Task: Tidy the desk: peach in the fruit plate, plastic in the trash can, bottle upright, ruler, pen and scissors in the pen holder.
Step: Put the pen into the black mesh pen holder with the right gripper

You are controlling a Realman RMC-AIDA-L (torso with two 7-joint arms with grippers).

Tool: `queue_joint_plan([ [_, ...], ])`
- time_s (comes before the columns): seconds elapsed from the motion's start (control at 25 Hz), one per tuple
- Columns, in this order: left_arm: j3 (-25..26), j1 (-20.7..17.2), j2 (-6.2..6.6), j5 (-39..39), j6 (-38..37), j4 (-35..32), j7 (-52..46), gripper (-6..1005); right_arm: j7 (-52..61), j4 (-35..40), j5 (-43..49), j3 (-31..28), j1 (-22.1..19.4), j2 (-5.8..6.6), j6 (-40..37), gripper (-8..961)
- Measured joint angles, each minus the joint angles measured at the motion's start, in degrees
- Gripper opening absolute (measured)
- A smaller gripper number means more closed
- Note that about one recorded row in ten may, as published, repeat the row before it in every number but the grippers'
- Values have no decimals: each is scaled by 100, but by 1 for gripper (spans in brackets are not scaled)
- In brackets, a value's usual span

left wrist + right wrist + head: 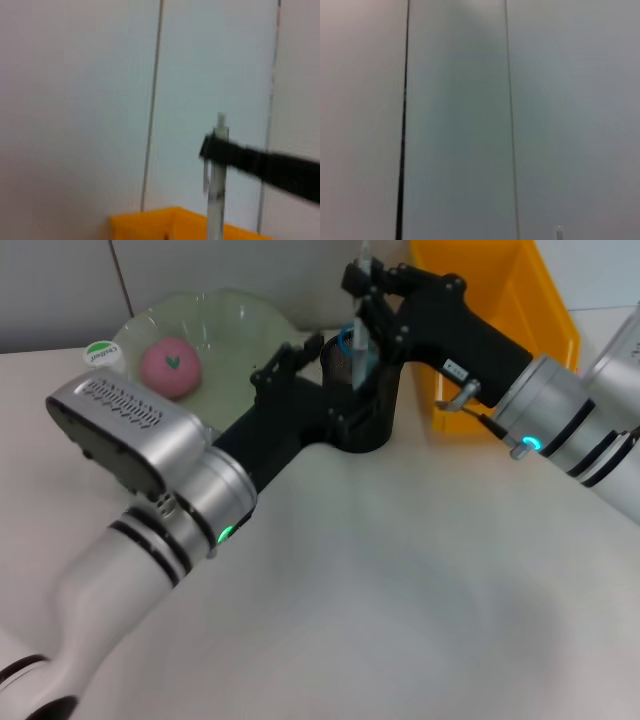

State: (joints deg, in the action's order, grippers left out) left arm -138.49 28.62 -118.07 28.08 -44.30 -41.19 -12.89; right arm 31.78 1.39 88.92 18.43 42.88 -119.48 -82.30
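White desk [400,590] under us, grey panelled wall behind. Our pen [362,300] stands upright above the black holder [365,400], its lower end still in the air, beside blue scissor handles [348,340]. The right gripper [365,285] has its fingers closed on the pen's upper part; the left wrist view shows that dark gripper clamped across the clear barrel [218,170]. The left gripper [295,365] hovers near the holder's rim, its fingers wide open. Beyond, the peach [170,368] lies in the plate [240,320], a green-capped bottle [103,355] stands at its edge, and the yellow bin [500,310] sits to the right. If we release too high or tilted, the pen may catch the scissors or tip out; a nudge from either arm could topple the holder.
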Motion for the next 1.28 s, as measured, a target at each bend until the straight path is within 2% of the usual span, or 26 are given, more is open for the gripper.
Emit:
queue_joint_plan([
  [0.12,251,-264,134,-968,-113,12,-885,802,138,130,0,-26,-15,11,2,125],
  [0.2,251,-264,134,-968,-113,12,-885,803,454,398,12,8,-21,17,45,125],
  [0.24,581,-619,256,-2147,-542,16,-1708,803,454,398,12,8,-21,17,45,125],
  [0.32,925,-970,293,-2982,-911,15,-2100,804,538,508,28,15,-17,17,98,126],
  [0.44,1085,-1107,298,-3299,-1027,15,-2227,804,548,567,39,19,28,17,233,126],
  [0.48,1393,-1343,327,-3945,-1228,14,-2511,804,539,570,39,19,41,16,269,126],
  [0.52,1393,-1343,327,-3945,-1228,14,-2511,803,498,571,39,19,50,14,291,126],
  [0.56,1618,-1505,369,-4436,-1386,35,-2819,802,418,568,36,19,61,10,308,126],
  [0.68,1618,-1505,369,-4436,-1386,35,-2819,800,36,481,15,-17,91,-14,334,127],
  [0.72,1881,-1664,414,-4889,-1678,253,-3278,800,-93,431,10,-34,108,-19,338,127],
  [0.76,1984,-1707,413,-4938,-1864,436,-3432,799,-160,398,-3,-39,123,-20,354,127],
  [0.96,2149,-1737,377,-4972,-2120,755,-3726,797,-457,285,-184,-48,194,-22,516,128],
  [1.28,2229,-1729,367,-4960,-2203,796,-3865,798,-373,272,-226,-33,306,-11,760,129],
])
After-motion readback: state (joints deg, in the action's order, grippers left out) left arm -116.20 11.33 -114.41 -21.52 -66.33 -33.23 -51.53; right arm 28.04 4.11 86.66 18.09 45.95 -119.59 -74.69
